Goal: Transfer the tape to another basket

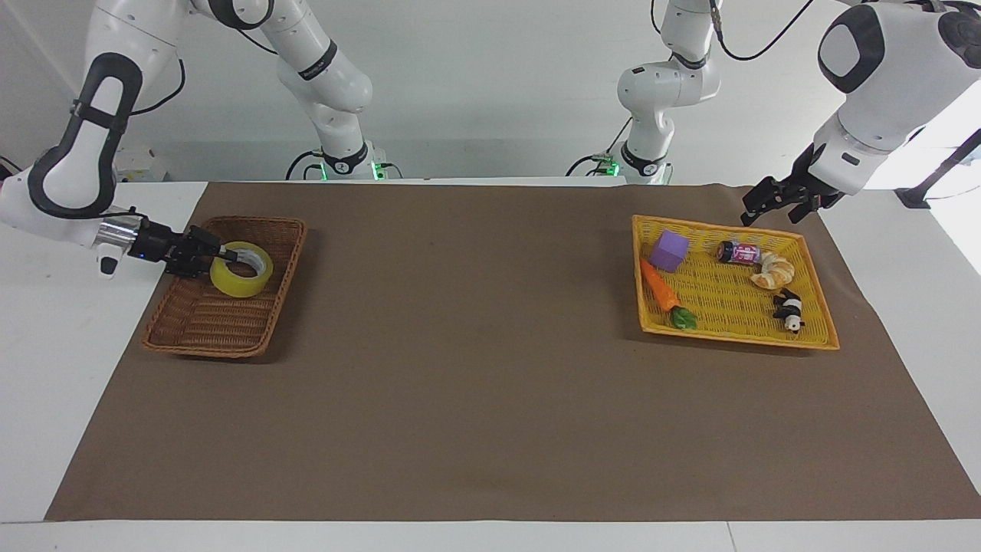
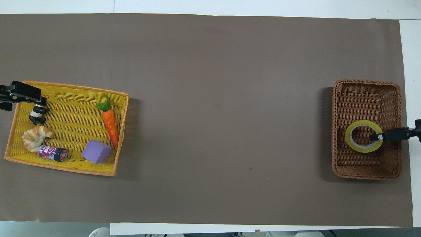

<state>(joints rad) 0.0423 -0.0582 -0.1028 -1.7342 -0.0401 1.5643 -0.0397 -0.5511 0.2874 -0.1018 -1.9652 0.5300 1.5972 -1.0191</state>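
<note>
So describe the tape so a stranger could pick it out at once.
Find the brown wicker basket at the right arm's end of the table. Tilted in it, in the half nearer the robots, is the tape, with the right gripper at its rim. It is a yellow translucent ring with a pale core, and the only thing in that basket.
</note>
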